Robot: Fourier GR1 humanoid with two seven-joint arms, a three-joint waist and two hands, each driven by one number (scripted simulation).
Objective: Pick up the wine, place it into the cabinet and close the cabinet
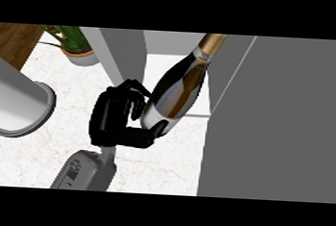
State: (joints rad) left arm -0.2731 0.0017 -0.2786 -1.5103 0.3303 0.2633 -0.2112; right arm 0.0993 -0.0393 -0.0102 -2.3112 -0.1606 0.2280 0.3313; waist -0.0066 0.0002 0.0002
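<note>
step: carrying the wine bottle toward the cabinet; pick looks done, placing not yet, door closing still to come

hand: only one of my hands shows, fingers and thumb curled round the bottle's lower body; forearm comes up from the lower edge, left of middle; can't say from this view which side it is, reading it as right; the other hand isn't in view

bottle: dark glass, pale label, gold foil neck; tilted, neck pointing up and right, lifted off the marble counter; it sits in front of the lit opening between the grey panels, neck just beside the big grey panel at right

next: my guess, push the bottle deeper into the opening, keep the neck off the panel edge, set the base down, let go; then swing the door shut

count: bottles 1; hands in view 1; potted plant 1, far left corner; white cylinder 1, at left edge, can't tell what it is
</note>
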